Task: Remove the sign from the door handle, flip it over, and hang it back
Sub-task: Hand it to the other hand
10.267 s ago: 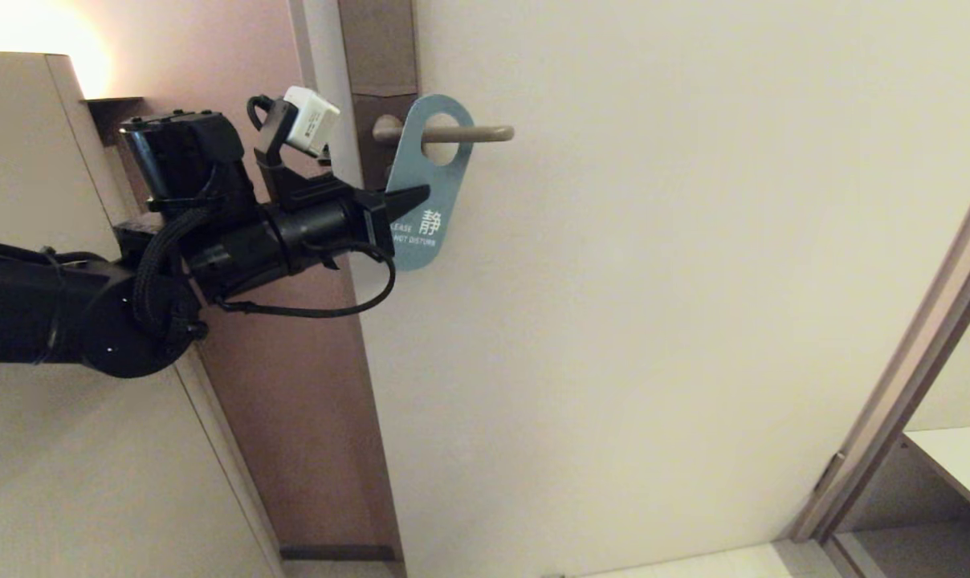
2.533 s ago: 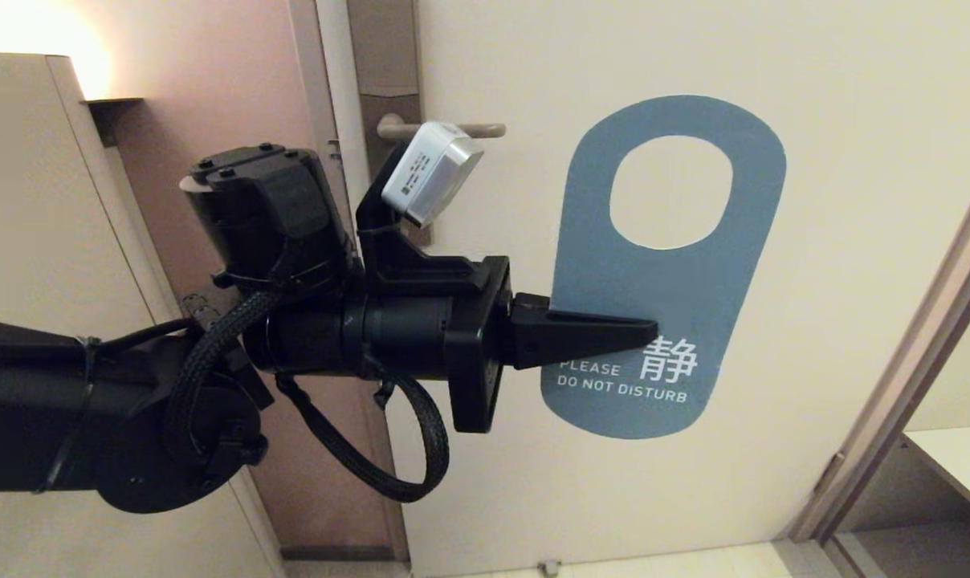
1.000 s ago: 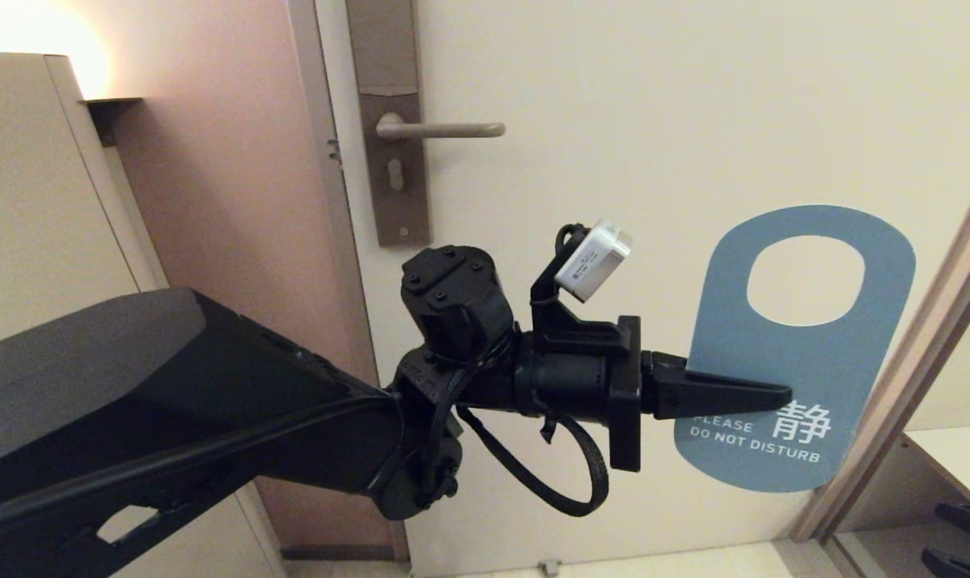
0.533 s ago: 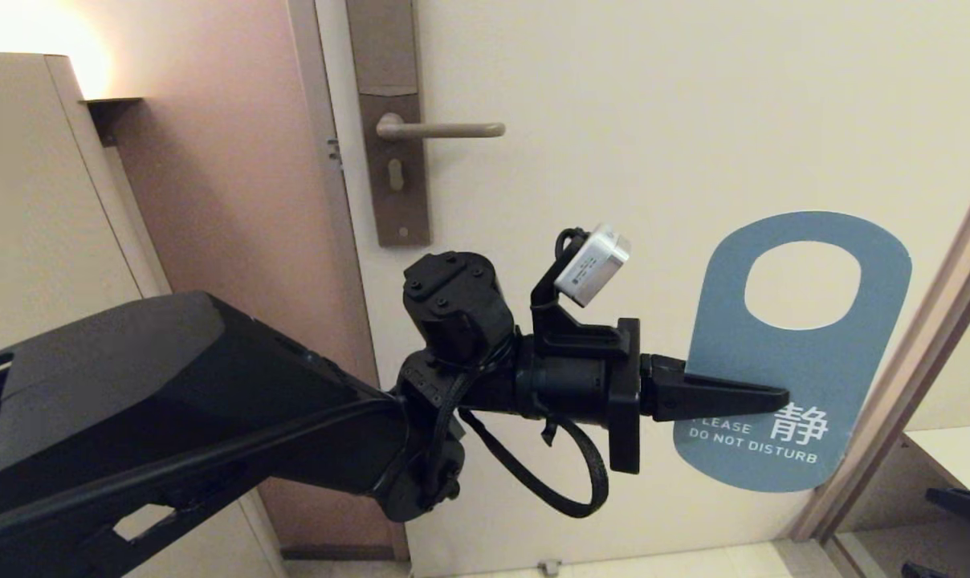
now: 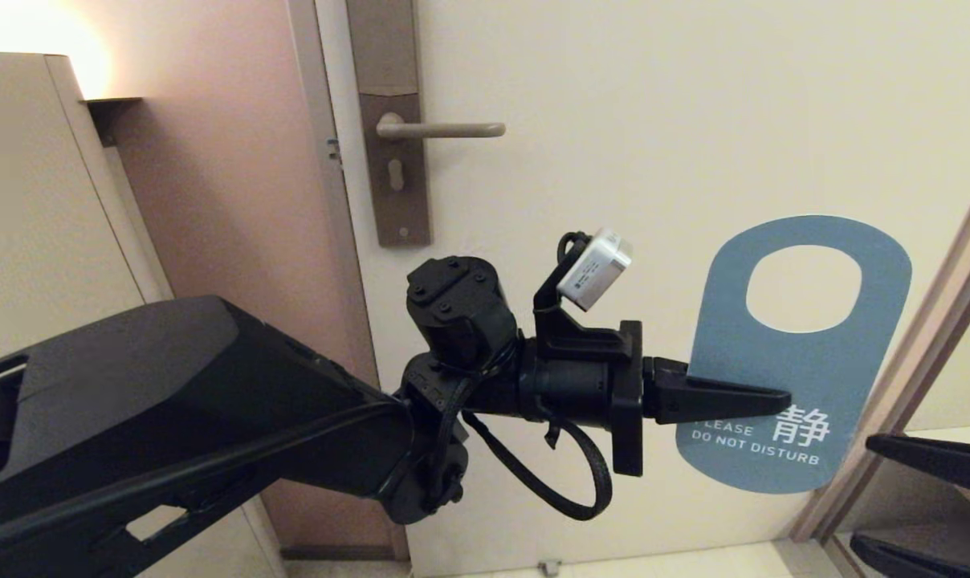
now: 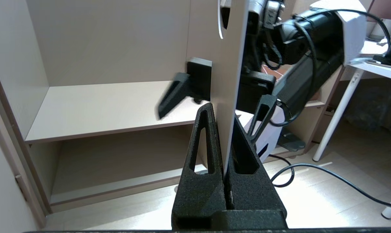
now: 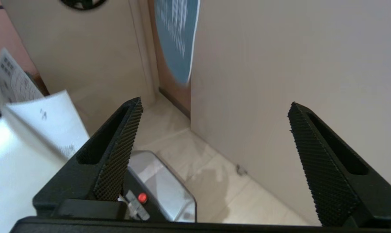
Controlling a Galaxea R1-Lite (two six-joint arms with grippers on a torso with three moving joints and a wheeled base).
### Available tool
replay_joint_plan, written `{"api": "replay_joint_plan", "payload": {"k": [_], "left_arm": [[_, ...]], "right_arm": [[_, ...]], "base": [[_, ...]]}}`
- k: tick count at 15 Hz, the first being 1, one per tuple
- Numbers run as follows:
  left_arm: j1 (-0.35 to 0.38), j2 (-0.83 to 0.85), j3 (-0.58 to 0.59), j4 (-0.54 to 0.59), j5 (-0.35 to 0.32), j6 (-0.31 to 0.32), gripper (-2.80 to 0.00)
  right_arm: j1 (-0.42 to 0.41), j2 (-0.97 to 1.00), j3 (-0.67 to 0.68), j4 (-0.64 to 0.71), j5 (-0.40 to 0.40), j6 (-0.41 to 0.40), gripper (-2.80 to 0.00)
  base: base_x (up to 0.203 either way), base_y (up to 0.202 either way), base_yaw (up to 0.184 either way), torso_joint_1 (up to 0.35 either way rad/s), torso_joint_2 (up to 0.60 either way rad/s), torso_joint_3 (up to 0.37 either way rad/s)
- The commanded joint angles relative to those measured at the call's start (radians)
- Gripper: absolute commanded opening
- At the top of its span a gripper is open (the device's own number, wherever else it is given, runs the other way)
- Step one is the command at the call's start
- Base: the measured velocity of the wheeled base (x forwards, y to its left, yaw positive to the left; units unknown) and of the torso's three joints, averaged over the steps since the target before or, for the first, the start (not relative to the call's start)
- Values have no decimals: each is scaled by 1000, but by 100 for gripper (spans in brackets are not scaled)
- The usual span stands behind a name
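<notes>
My left gripper [image 5: 782, 395] is shut on the sign [image 5: 806, 361], holding it upright in the air off the handle, blue "DO NOT DISTURB" face toward the head camera, at the right of the door. In the left wrist view the sign [image 6: 229, 81] stands edge-on between the shut fingers [image 6: 203, 136]. The door handle [image 5: 445, 128] is bare, up and to the left on its brown backplate [image 5: 393, 160]. My right gripper [image 5: 886, 490] is open, rising at the lower right, just right of and below the sign. The right wrist view shows the sign's blue lower end [image 7: 177, 38] beyond the open fingertips [image 7: 132, 113].
The cream door [image 5: 613, 120] fills the background. A door frame [image 5: 919, 353] slants along the right, with a shelf [image 5: 959, 449] behind it. A cabinet [image 5: 27, 201] stands at the left. My left arm [image 5: 212, 417] crosses the lower left.
My left gripper took the sign off the handle and carried it down and right, where it now holds nearly still. My right gripper has risen into view at the lower right.
</notes>
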State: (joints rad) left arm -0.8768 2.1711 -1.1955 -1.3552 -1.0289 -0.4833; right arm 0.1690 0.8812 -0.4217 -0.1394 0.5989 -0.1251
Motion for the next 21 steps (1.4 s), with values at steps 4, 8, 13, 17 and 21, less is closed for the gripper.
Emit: {"api": "replay_joint_plan", "payload": {"k": [4,8,13,17,21], "left_arm": [[-19,6,-4,-7,50,-4,-280],[-40,6,-6,-13,69,-3,-280],[-70,12,-10,-13,128,-4,-280],[-70,11,-10,-13,133,-3,-280],[-71,9,-9,-13,135,-3,-280]], "right_arm": [[120,110,-6,-96,-1,16,0],[186,130,-29,-101,-31,25,0],[193,180,-72,-141,-31,27,0],[195,180,-71,-141,-30,27,0],[195,180,-68,-143,-26,27,0]], "base": [[0,0,0,0,0,0],[0,0,0,0,0,0],[0,0,0,0,0,0],[0,0,0,0,0,0],[0,0,0,0,0,0]]}}
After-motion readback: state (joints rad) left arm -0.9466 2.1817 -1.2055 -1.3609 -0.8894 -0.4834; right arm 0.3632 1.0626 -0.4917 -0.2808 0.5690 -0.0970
